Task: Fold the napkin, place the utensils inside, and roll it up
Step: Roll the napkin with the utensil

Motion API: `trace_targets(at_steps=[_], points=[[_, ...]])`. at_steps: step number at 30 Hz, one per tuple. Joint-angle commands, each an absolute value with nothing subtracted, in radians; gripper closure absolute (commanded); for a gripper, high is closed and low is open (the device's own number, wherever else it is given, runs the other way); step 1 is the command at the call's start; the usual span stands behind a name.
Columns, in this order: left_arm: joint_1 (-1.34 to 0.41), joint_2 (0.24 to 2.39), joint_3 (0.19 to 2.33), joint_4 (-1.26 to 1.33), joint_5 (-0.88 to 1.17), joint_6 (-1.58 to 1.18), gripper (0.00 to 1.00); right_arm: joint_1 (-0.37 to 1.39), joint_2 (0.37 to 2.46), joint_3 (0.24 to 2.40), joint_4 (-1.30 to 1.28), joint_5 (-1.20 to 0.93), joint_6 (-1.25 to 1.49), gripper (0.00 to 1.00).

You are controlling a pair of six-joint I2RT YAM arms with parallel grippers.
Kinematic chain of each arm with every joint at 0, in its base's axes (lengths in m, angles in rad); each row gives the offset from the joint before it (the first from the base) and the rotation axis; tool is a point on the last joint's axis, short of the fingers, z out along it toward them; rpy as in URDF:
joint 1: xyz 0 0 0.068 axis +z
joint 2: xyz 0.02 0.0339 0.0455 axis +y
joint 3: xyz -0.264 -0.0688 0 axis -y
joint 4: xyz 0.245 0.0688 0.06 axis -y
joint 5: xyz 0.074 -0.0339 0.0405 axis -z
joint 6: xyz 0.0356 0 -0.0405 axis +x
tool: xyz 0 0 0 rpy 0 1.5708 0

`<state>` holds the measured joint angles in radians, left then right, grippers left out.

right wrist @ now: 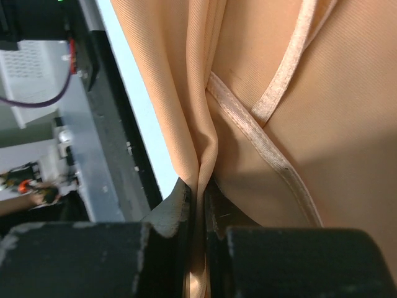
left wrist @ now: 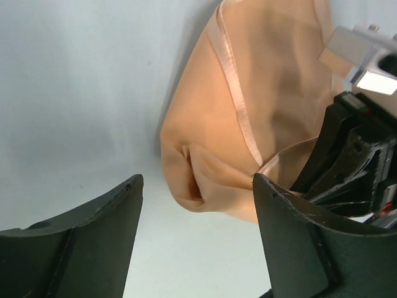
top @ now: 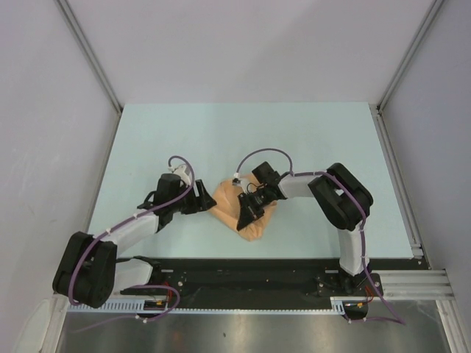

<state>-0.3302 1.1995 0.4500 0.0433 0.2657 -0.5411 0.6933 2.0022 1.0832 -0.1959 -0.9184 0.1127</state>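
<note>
The peach-tan napkin (top: 250, 215) lies bunched and rolled near the table's front middle. My right gripper (top: 250, 208) is shut on a fold of the napkin (right wrist: 205, 124), the cloth pinched tight between its fingertips (right wrist: 177, 205). Just left of the roll, my left gripper (top: 206, 204) stands open, its fingers (left wrist: 291, 230) wide apart with bare table between them. The napkin's rounded end (left wrist: 248, 124) lies just beyond them, apart from the left finger; whether it touches the right finger I cannot tell. The utensils are hidden from every view.
The pale blue-green table (top: 243, 132) reaches back to white walls. A black base rail (top: 243, 276) with cables runs along the front edge, just behind the napkin in the right wrist view. The right arm's hardware (left wrist: 366, 155) fills the right of the left wrist view.
</note>
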Motion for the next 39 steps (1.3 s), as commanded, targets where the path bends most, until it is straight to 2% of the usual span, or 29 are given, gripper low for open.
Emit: trace_targets(at_steps=[1, 7, 11, 13, 19, 20, 23, 24, 26, 27, 28, 33, 35, 39], points=[[-0.325, 1.198, 0.419, 0.093, 0.294, -0.548, 0.24, 0.695, 2.106, 1.068, -0.272, -0.963, 0.118, 1.0], [-0.325, 1.258, 0.414, 0.159, 0.33, -0.565, 0.26, 0.684, 2.138, 1.095, -0.29, -0.962, 0.106, 1.0], [-0.325, 1.311, 0.416, 0.193, 0.36, -0.578, 0.32, 0.678, 2.144, 1.101, -0.293, -0.962, 0.106, 1.0], [-0.325, 1.339, 0.417, 0.193, 0.361, -0.583, 0.39, 0.676, 2.144, 1.103, -0.293, -0.957, 0.107, 1.0], [-0.325, 1.391, 0.429, 0.183, 0.35, -0.588, 0.77, 0.675, 2.137, 1.114, -0.302, -0.948, 0.1, 1.0], [-0.325, 1.397, 0.43, 0.181, 0.35, -0.586, 0.81, 0.675, 2.132, 1.117, -0.307, -0.945, 0.101, 0.99], [-0.325, 1.428, 0.445, 0.167, 0.36, -0.572, 0.96, 0.675, 2.112, 1.134, -0.325, -0.934, 0.098, 0.91], [-0.325, 1.439, 0.451, 0.161, 0.365, -0.566, 0.99, 0.673, 2.105, 1.14, -0.331, -0.928, 0.098, 0.8], [-0.325, 1.451, 0.465, 0.141, 0.365, -0.549, 1.0, 0.672, 2.076, 1.157, -0.345, -0.922, 0.1, 0.67], [-0.325, 1.453, 0.468, 0.137, 0.362, -0.548, 1.0, 0.673, 2.063, 1.164, -0.354, -0.907, 0.103, 0.56], [-0.325, 1.454, 0.474, 0.124, 0.359, -0.545, 1.0, 0.672, 2.05, 1.172, -0.36, -0.897, 0.101, 0.5], [-0.325, 1.465, 0.489, 0.098, 0.348, -0.541, 1.0, 0.657, 1.87, 1.193, -0.391, -0.793, 0.123, 0.34], [-0.325, 1.47, 0.495, 0.091, 0.347, -0.538, 1.0, 0.66, 1.806, 1.189, -0.39, -0.723, 0.132, 0.32], [-0.325, 1.483, 0.508, 0.083, 0.344, -0.534, 1.0, 0.721, 1.57, 1.094, -0.35, -0.424, 0.129, 0.29]])
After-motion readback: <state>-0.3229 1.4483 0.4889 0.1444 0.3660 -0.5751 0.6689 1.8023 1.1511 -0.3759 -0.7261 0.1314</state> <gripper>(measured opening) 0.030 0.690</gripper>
